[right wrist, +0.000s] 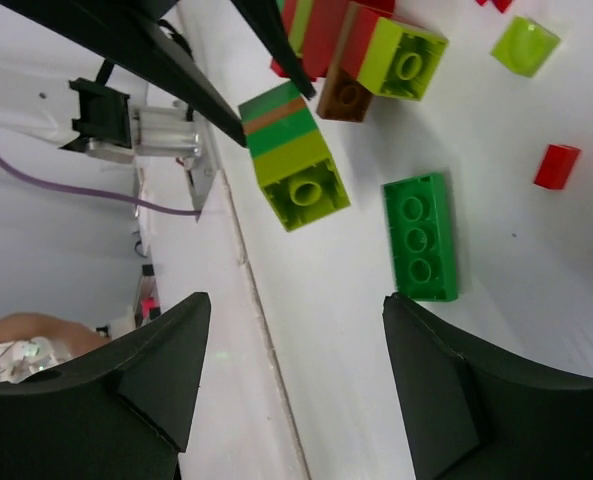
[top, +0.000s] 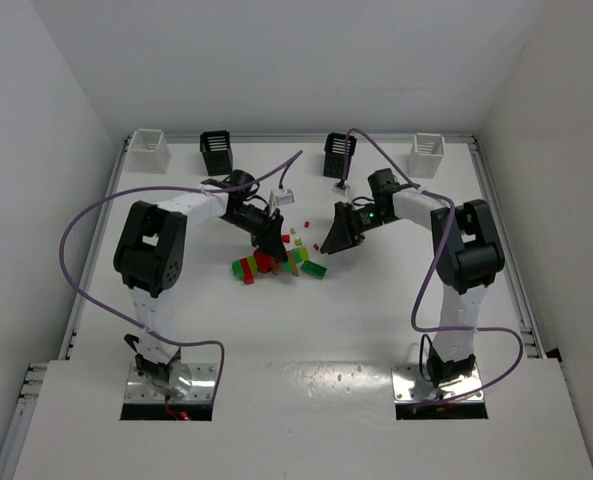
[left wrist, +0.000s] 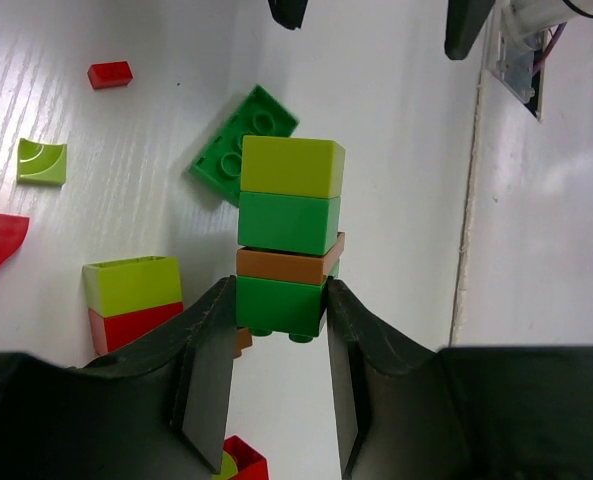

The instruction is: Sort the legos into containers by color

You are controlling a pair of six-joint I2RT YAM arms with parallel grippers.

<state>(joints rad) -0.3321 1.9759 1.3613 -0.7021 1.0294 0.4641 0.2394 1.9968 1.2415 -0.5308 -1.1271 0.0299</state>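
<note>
Over the table point(left wrist: 406, 200), left jaws clamp a mixed-colour stack point(left wrist: 288, 215); right jaws spread, empty. Best pull colours apart before binning.

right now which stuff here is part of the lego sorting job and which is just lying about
Part of the job:
- lego stack pinched in the left end effector
- loose legos mid-table
- black bins
- white bins

Just there:
- purple cables
- base plates
</note>
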